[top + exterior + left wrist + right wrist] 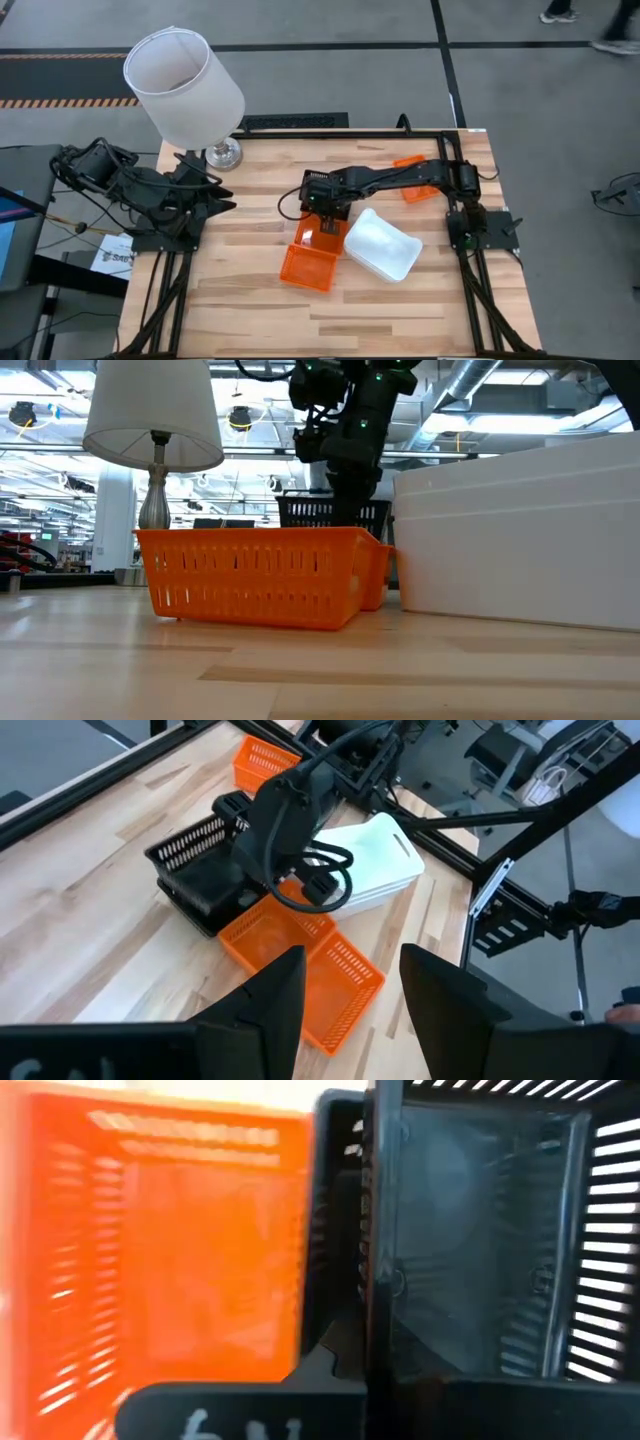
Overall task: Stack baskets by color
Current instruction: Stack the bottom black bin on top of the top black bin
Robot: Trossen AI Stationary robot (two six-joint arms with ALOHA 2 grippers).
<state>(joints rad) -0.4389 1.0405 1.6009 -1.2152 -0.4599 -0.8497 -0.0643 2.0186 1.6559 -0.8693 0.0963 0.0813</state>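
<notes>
Right gripper [262, 848], dark and blocky with looped cables at its wrist, reaches over the middle of the table; its fingers are closed on the thin wall of a black basket [195, 870], the clamped rim filling the right wrist view [470, 1240]. That basket is rectangular and shallow, with slotted mesh sides and a smooth, faintly glossy floor, and sits tilted at the table's centre. Touching it on the near side lies an orange basket [308, 262] of the same slotted plastic, with a second one right beside it; in the low view its vertical slots and rolled rim show clearly [255, 585]. Just beside these, towards the right arm's base, sits a white basket [383, 243], solid-walled, smooth, round-cornered, with a handle slot [375, 855]; two stacked rims are visible in the low view [520, 530]. Another orange basket [413, 177] lies near the far right corner under the right arm. Left gripper [350, 985] waits at the table's left edge, its fingers parted and holding nothing. Planked pale wood forms the table [240, 300]; a white cylindrical lamp [183, 85] on a metal foot stands at the far left corner.
</notes>
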